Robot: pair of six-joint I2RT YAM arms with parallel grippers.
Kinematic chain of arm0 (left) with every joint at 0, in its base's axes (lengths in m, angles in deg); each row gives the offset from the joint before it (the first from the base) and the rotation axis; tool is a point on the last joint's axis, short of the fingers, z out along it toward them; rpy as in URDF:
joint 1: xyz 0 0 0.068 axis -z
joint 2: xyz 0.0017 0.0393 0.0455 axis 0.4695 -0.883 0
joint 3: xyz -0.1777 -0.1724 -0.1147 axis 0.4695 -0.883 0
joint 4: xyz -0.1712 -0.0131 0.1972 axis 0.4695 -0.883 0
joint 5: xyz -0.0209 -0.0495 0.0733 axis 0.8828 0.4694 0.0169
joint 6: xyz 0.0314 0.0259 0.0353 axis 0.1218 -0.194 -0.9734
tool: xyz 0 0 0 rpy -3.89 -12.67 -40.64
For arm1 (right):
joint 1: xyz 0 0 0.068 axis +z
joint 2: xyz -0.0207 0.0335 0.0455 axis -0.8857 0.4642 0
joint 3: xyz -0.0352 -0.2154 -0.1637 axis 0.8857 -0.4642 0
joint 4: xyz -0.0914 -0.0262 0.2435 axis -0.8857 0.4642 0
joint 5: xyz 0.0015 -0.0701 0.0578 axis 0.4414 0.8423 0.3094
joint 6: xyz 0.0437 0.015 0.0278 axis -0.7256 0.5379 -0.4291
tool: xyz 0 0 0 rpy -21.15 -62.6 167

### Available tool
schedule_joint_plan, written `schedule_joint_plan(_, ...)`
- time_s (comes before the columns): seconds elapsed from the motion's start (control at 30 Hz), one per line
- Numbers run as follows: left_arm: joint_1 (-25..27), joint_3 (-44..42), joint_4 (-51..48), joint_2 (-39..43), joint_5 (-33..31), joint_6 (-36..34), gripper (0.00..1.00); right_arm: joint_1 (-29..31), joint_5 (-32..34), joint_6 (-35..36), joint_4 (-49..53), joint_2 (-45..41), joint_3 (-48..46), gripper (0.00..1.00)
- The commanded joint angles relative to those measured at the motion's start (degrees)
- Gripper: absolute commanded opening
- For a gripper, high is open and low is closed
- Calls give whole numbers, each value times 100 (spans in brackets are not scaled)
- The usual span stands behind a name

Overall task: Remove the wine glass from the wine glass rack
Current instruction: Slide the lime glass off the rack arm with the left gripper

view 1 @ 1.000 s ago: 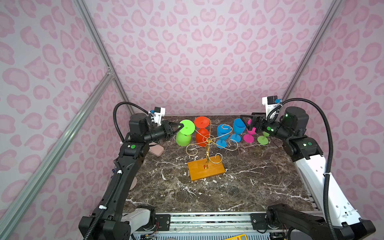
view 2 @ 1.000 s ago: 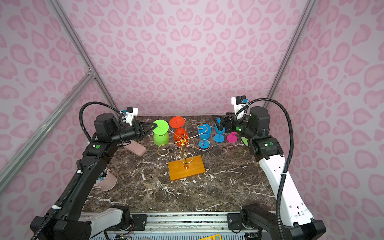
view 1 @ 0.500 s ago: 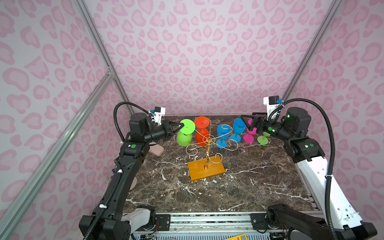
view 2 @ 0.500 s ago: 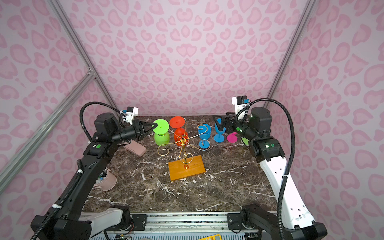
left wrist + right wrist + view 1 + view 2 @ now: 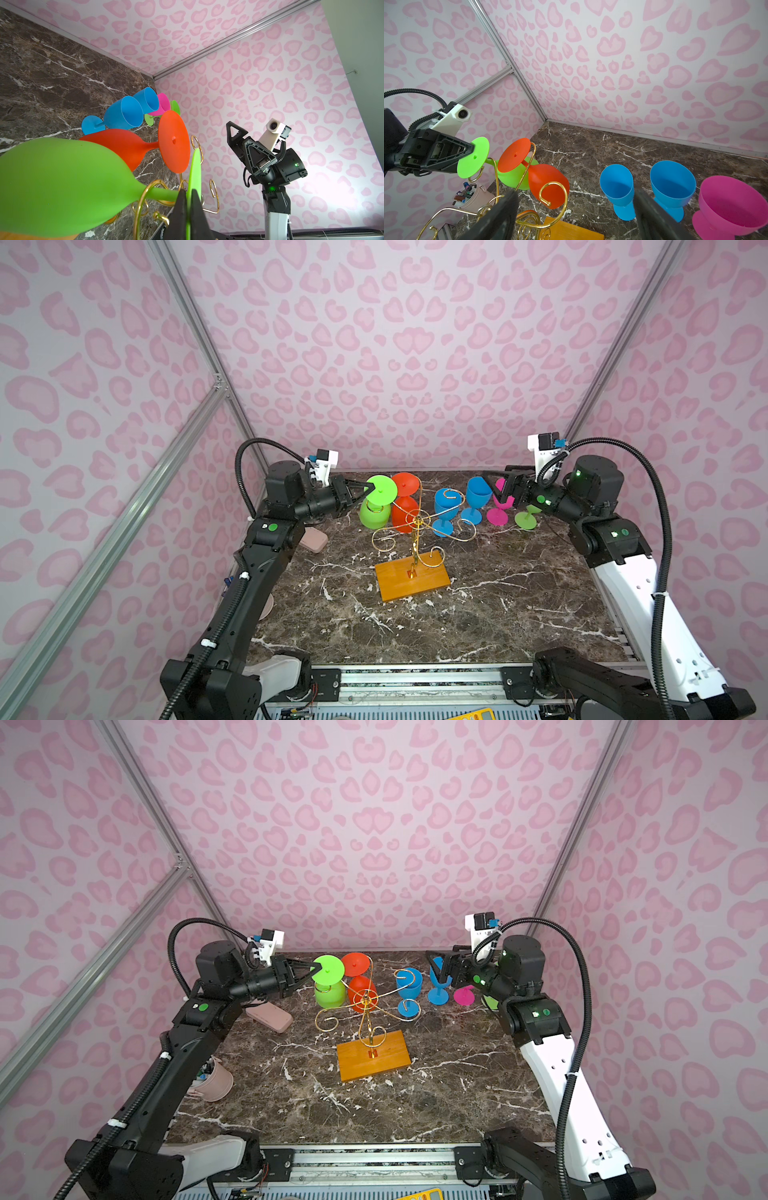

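The wine glass rack [image 5: 409,578] [image 5: 374,1056] is gold wire on an orange-brown wooden base, mid-table. A green wine glass [image 5: 374,512] [image 5: 329,992] [image 5: 62,182] hangs upside down with its stem in a gold scroll arm. My left gripper [image 5: 368,488] [image 5: 316,968] [image 5: 188,197] is shut on the edge of its flat foot disc [image 5: 473,158]. An orange-red wine glass [image 5: 404,508] [image 5: 124,145] hangs beside it on the rack. My right gripper [image 5: 505,489] [image 5: 440,965] [image 5: 575,195] stands open and empty at the back right, above the standing glasses.
Two blue glasses [image 5: 478,489] [image 5: 616,187], a pink glass [image 5: 500,506] and a small green glass [image 5: 525,518] stand upright at the back right. A pink case [image 5: 313,540] lies under my left arm. A pink cup of pens [image 5: 214,1081] stands at the left table edge.
The right arm eased slightly to the right a second ago and has held still since. The left gripper stays shut on the green glass's foot.
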Motion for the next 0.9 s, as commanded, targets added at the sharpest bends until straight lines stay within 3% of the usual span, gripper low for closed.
schedule_joint_plan(0.0, 19, 39, 201, 25, 55, -18, 4, -7, 50, 35, -88, -11, -50, 88)
schedule_joint_plan(0.87, 205, -469, -18, 447, 521, -205, 4, -6, 50, 22, -123, -36, -63, 88)
